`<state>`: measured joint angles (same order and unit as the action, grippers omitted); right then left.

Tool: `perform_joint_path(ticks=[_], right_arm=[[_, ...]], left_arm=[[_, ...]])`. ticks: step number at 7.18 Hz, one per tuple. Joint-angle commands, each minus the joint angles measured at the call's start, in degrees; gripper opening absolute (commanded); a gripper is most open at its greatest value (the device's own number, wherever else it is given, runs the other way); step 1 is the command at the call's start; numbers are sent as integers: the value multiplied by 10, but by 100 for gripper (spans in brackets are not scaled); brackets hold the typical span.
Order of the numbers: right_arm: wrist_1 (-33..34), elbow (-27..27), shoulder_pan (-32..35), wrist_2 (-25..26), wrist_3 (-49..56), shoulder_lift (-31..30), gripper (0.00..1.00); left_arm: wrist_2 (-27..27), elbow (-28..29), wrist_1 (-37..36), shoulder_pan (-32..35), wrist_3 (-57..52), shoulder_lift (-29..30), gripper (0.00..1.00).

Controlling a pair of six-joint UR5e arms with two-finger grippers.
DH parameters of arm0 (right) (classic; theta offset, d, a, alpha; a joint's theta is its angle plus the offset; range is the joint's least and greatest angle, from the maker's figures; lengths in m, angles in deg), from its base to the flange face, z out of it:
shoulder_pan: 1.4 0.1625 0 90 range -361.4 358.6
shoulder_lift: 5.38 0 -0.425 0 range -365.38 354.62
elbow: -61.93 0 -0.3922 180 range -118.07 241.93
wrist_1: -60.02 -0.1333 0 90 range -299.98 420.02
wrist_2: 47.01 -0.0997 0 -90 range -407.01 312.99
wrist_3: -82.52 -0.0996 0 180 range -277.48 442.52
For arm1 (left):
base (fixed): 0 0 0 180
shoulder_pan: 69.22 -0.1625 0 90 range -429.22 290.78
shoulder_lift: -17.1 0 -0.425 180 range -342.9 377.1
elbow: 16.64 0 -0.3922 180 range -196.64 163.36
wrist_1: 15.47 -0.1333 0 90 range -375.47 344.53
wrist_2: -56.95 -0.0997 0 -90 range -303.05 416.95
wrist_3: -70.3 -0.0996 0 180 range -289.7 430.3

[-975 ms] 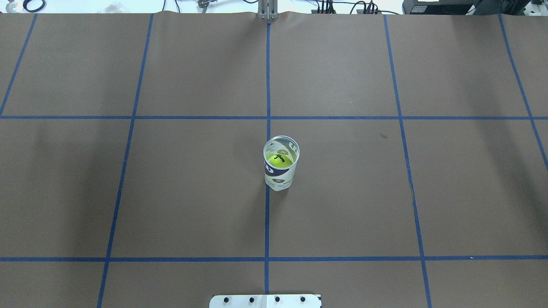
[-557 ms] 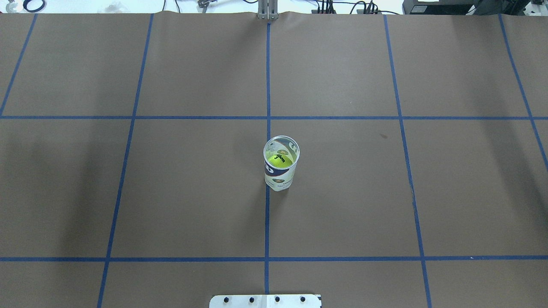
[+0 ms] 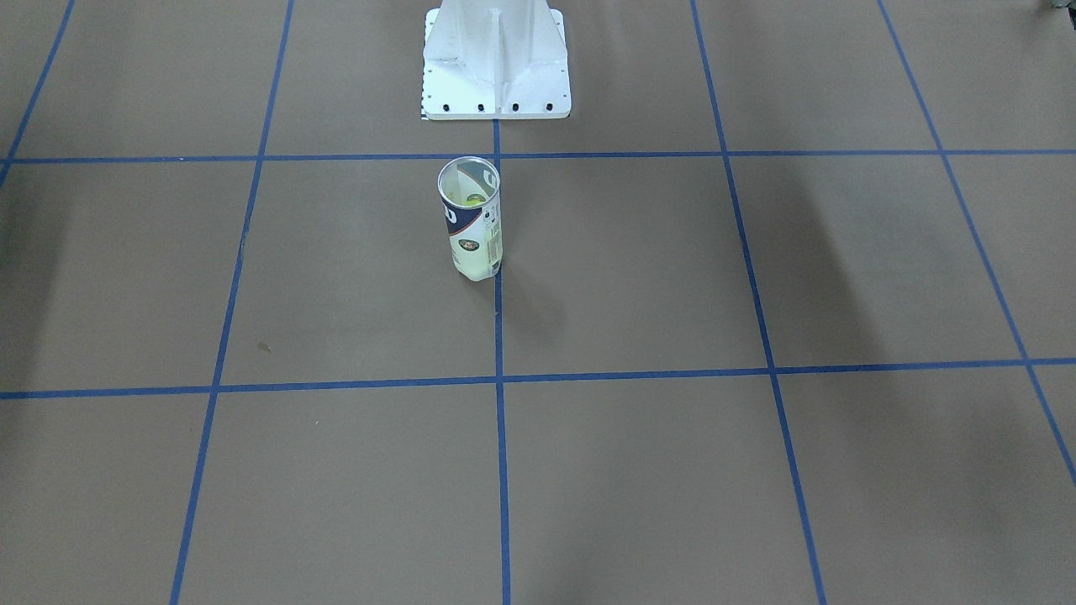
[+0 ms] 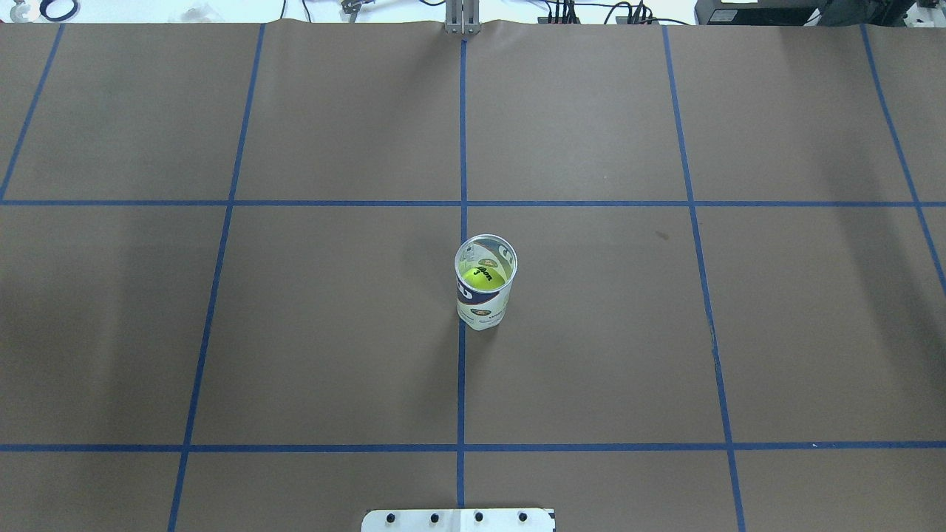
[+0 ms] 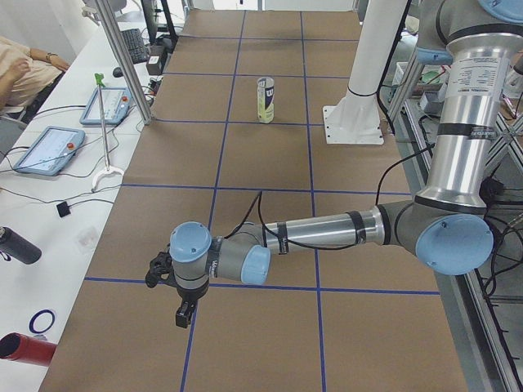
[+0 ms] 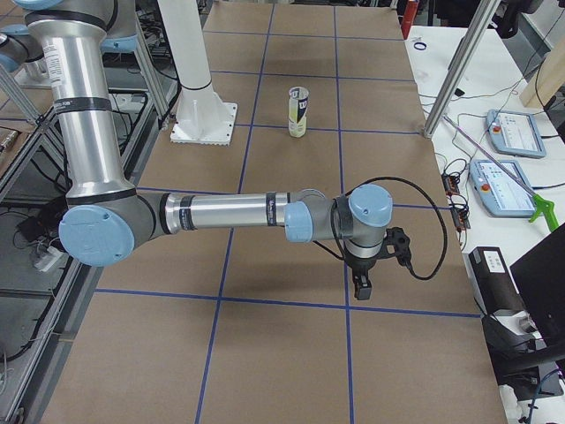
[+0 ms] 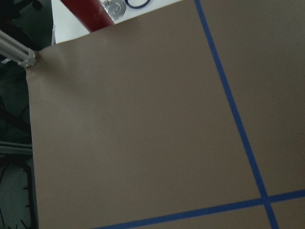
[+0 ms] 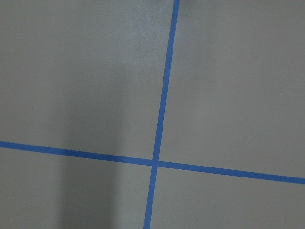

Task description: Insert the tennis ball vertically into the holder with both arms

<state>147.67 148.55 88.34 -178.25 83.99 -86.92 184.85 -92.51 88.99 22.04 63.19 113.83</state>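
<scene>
Both the left tool (image 5: pixel 185 310) and right tool (image 6: pixel 361 284) hang well away, wide open; unsupported, the clear plastic tennis-ball tube (image 4: pixel 484 301) could topple, spilling its yellow-green tennis ball (image 4: pixel 482 276).

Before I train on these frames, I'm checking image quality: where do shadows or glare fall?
Overhead: soft broad shadows dim the table at both sides; the tube is sharp. Right wrist: a dark shadow band left of the tape cross, pale sheen above.
</scene>
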Motion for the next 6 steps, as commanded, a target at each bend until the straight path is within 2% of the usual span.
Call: perform_joint_path(ticks=[1,2,3,6], right_arm=[[3,-1,-1,-2,-3,-1,100],[5,-6,-1,-3,-6,-9,100],[4,-17,-1,-4,-5,-11,100],[3,-19,-1,-16,-6,-44,100]], left_arm=[[19,-52,-155,1,-86,7,100],[26,-94,-194,5,-99,-5,100],[28,-128,-196,6,-98,-23,100],[28,-161,-194,6,-92,-57,100]])
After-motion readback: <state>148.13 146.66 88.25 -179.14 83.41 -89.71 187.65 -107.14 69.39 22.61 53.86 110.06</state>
